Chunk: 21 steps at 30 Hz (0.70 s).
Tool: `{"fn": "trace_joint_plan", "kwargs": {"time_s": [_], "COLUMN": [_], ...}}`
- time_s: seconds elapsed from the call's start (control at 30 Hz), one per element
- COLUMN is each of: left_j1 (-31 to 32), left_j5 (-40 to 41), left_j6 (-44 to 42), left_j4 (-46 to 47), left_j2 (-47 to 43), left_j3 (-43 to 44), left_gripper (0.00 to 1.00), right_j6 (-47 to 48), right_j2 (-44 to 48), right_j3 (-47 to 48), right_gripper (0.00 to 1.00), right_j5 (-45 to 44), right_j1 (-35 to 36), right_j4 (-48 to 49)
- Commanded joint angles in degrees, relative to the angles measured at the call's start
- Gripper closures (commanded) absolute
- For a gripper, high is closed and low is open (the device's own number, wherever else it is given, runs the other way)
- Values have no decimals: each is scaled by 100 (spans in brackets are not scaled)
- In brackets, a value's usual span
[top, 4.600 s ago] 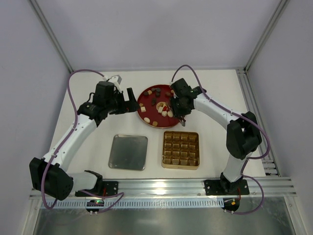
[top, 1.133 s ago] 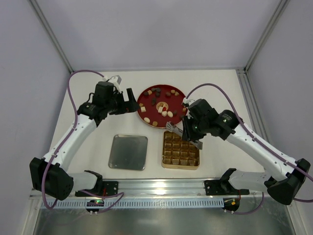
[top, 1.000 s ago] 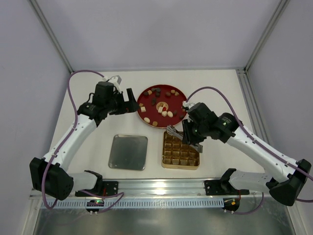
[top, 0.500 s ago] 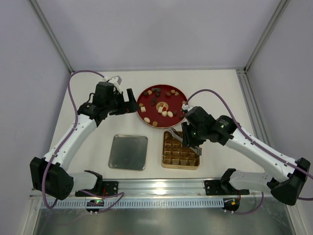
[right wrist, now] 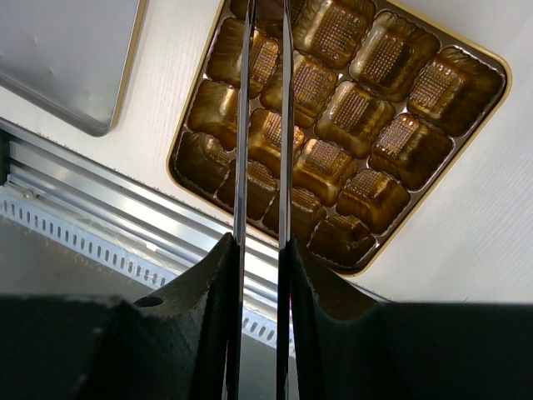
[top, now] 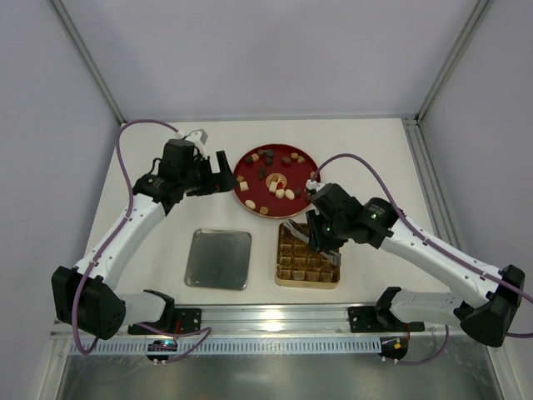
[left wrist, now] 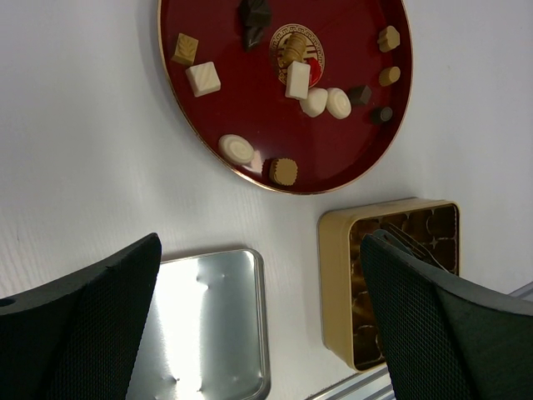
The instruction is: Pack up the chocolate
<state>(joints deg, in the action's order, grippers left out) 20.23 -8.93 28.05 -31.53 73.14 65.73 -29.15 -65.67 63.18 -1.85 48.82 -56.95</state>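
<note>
Right arm swung from plate to tin
Right gripper (top: 315, 246) came down-frame over the gridded tin (top: 277, 258), jaws narrow (can't tell if a piece was pinched). Left gripper (left wrist: 258, 325) stayed wide, empty. Red plate (left wrist: 333, 142), upper centre, held the chocolate (left wrist: 203, 77).

Left arm (top: 133, 221) runs from its base at lower left up to upper centre-left, elbow bent. Left gripper (top: 221, 172) points right, jaws spread wide; in the wrist view (left wrist: 260, 242) they sit in the two lower corners. Right arm (top: 433, 250) reaches from lower right to frame centre, wrist tipped down. Right gripper (top: 315, 246) has thin blades, parallel with a narrow gap (right wrist: 264, 17), tips cut off at the top edge.
</note>
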Motion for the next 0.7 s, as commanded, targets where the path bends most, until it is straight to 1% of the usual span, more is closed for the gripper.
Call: {"fn": "trace_joint_plan", "kwargs": {"time_s": [0.0,0.27,0.3,0.5,0.57,0.67], "left_j1": [-28,-28,-28,-19,-28,-28], "left_j5": [-92,-74,-74,-74,-74,-65], "left_j6": [-37,-28,-28,-37,-45,-46], "left_j4": [191,191,191,191,191,191], "left_j2": [-11,-11,-28,-20,-28,-20], "left_j3": [18,10,1,1,10,10], "left_gripper": [0,0,0,0,0,0], "right_j6": [-74,-82,-74,-82,-83,-65], "right_j2": [2,-69,-69,-104,-104,-130], "right_j3": [-51,-78,-78,-51,-25,36], "right_gripper": [74,72,70,68,64,64], "right_j5": [-88,-123,-140,-175,-193,-211], "right_j1": [49,66,66,66,66,66], "right_j4": [246,316,316,316,307,281]}}
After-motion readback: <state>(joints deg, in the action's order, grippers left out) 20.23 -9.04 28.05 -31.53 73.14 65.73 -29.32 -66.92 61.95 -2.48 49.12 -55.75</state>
